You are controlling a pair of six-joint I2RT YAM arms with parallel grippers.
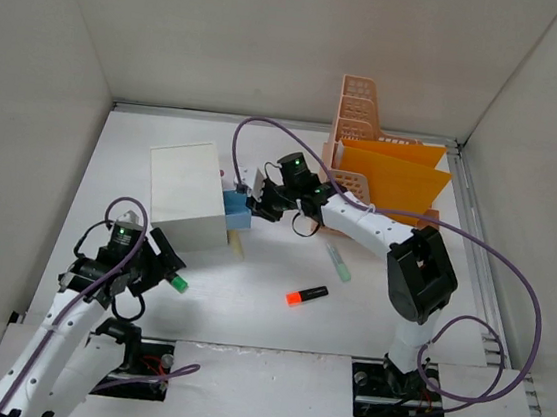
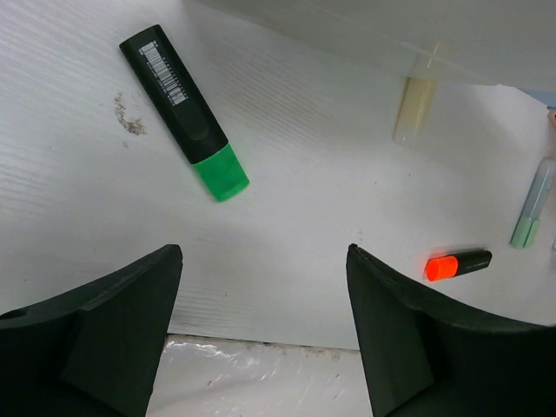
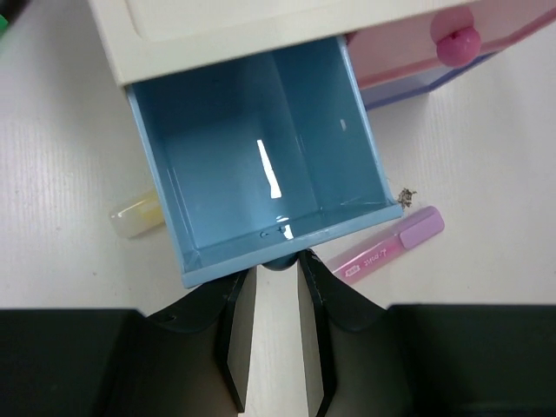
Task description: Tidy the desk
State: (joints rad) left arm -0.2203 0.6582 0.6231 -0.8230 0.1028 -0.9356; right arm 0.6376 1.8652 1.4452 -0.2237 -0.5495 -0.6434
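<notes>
The white desk [image 1: 255, 322] holds a white drawer unit [image 1: 188, 193] whose blue drawer [image 1: 237, 210] is pulled out and empty [image 3: 261, 156]. My right gripper [image 1: 259, 202] is shut on the drawer's blue knob [image 3: 280, 261]. My left gripper [image 1: 159, 267] is open and empty [image 2: 265, 291], hovering near the desk's front edge just short of a black highlighter with a green cap [image 2: 184, 111], whose cap shows in the top view [image 1: 179, 283]. An orange-capped highlighter [image 1: 306, 295] lies mid-desk and shows in the left wrist view [image 2: 458, 263].
A pale green pen [image 1: 339, 261] and a yellowish highlighter [image 1: 239, 246] lie near the drawer. A pink highlighter [image 3: 391, 243] lies right of the drawer, below a pink drawer with a pink knob [image 3: 456, 43]. An orange file rack [image 1: 383, 170] stands back right. Walls enclose the desk.
</notes>
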